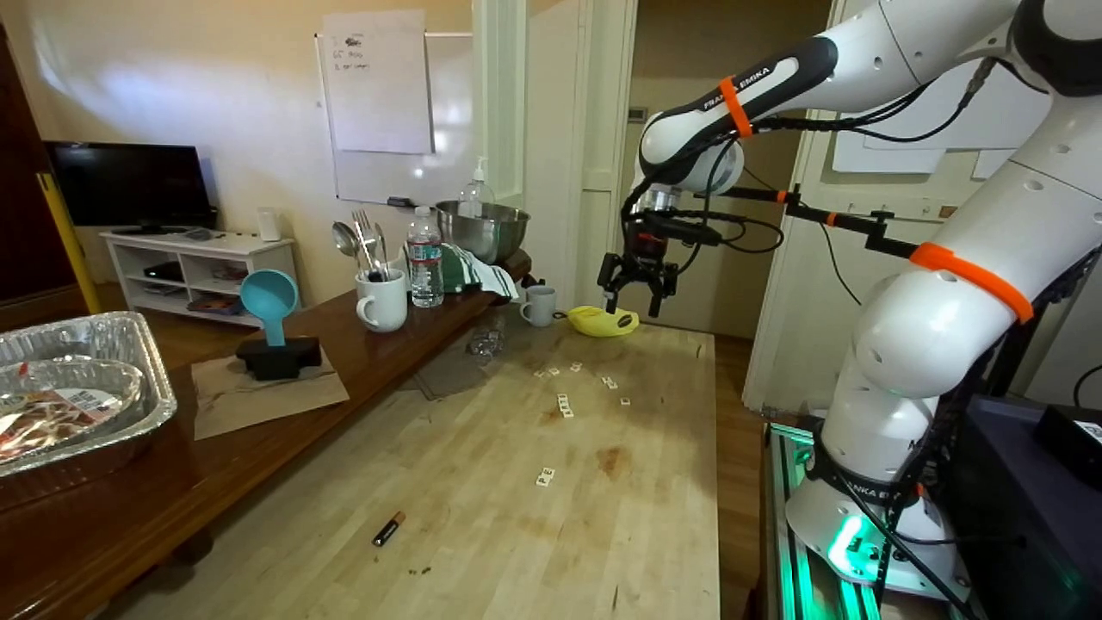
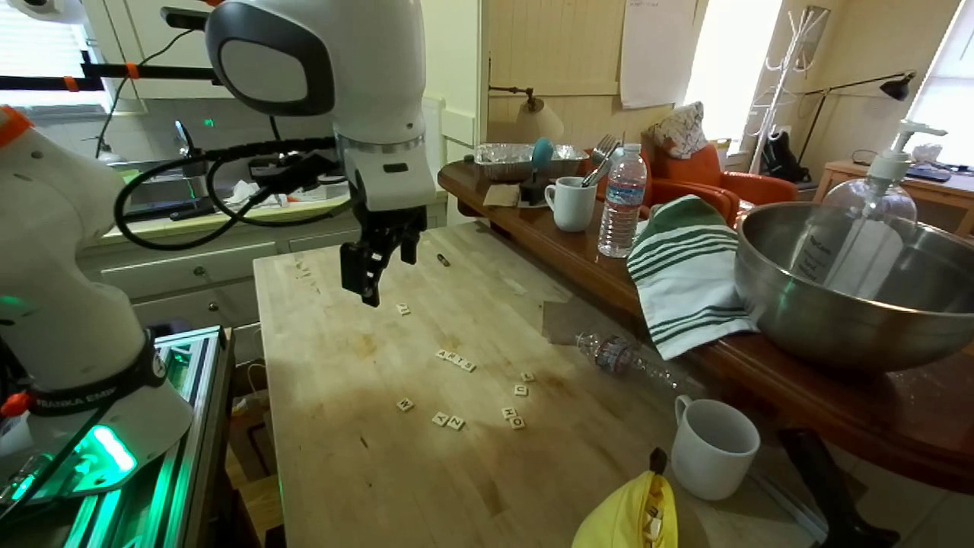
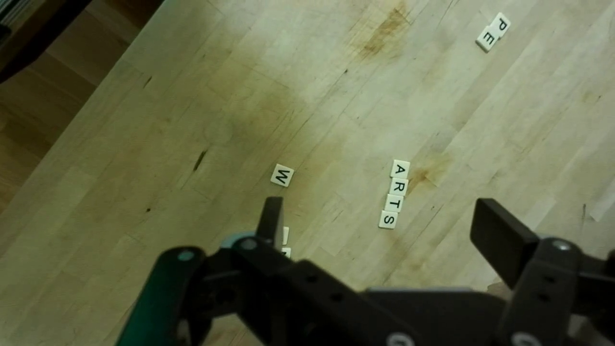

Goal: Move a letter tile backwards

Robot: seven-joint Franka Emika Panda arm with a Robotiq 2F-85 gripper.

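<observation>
Wooden tabletop (image 3: pixel 216 125); wrist view: two tiles (image 3: pixel 286 235) partly behind tool (image 3: pixel 378 216).

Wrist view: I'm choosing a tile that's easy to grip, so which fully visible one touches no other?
The W tile, left of the ARTS row: it lies apart, while that row's tiles abut and the PE pair touches.

The letter tiles (image 3: pixel 398 188) are cream with black letters. The gripper (image 1: pixel 634 303) is black. The arm (image 1: pixel 908 344) is white with orange bands (image 1: pixel 973 274). The towel (image 2: pixel 689 266) has green and white stripes.
</observation>
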